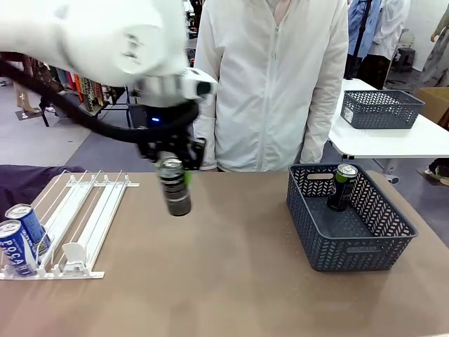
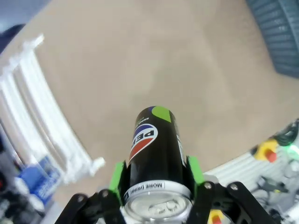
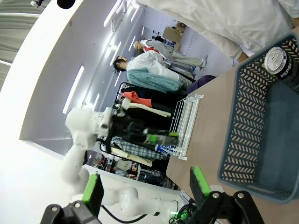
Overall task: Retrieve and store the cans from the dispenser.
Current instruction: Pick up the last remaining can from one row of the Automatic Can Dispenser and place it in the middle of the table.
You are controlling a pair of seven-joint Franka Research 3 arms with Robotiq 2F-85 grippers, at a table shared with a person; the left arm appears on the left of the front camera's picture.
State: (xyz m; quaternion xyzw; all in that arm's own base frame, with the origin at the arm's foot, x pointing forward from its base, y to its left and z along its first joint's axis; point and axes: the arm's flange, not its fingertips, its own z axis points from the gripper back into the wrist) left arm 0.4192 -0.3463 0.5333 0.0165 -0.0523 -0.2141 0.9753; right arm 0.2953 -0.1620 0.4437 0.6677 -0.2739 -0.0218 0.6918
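Blurry Pepsi can (image 1: 176, 191) in left gripper (image 1: 175, 174) (pads (image 1: 188, 180) mostly hidden)

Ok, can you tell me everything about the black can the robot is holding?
The black can is slim, shiny metal with a silver top, a pull tab, a red-white-blue Pepsi logo and a green patch. The left gripper clamps it near the top between green pads. It hangs roughly upright in the air above the brown table, touching nothing else.
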